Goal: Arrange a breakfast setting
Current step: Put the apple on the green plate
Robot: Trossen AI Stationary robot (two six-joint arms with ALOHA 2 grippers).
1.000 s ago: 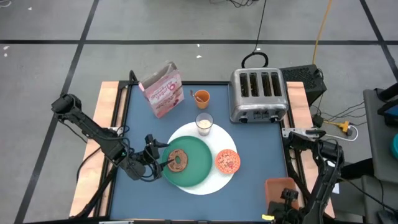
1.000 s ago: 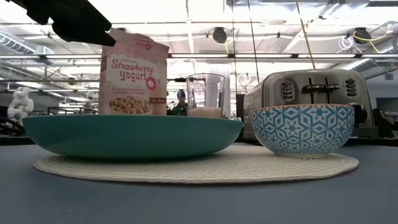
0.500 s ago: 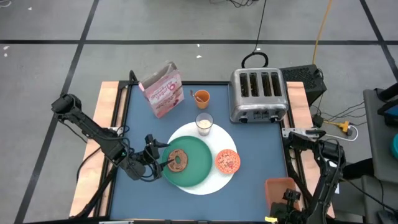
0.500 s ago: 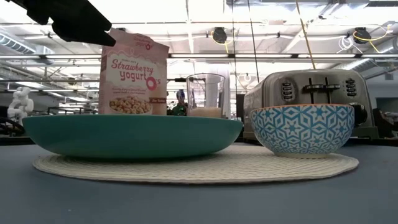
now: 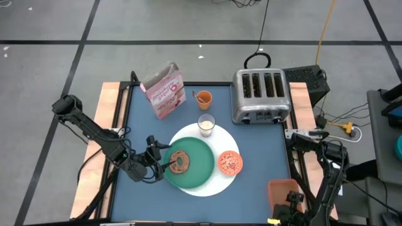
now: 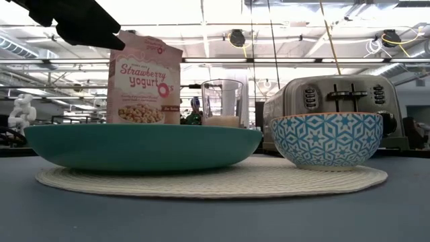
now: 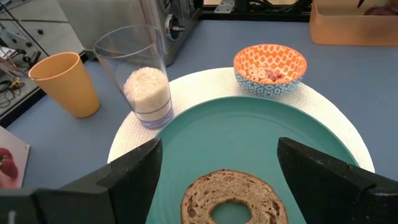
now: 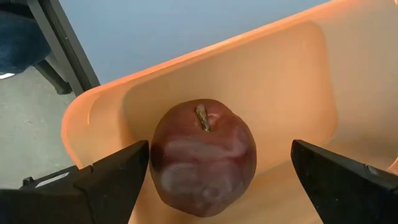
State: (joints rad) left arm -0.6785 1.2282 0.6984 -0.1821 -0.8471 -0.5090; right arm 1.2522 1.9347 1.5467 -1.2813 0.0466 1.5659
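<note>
A bagel [image 5: 180, 162] lies flat on the green plate [image 5: 200, 168], which rests on the white round mat [image 5: 210, 187]. My left gripper [image 7: 219, 149] is open at the plate's left rim, one finger on either side of the bagel [image 7: 235, 198]. The orange patterned bowl [image 5: 230, 162] and the milk glass [image 5: 206, 124] also stand on the mat. The dark red fruit [image 8: 202, 158] lies stem up on the floor of the orange bin [image 8: 292, 68]. My right gripper [image 8: 221, 149] is open above it, a finger on either side. I cannot make out the spoon.
The orange cup [image 5: 203, 98] and the pink cereal box [image 5: 164, 92] stand behind the mat. The silver toaster [image 5: 260, 95] is at the back right. The orange bin [image 5: 286, 190] sits at the table's near right corner. Bare blue table shows at the near left.
</note>
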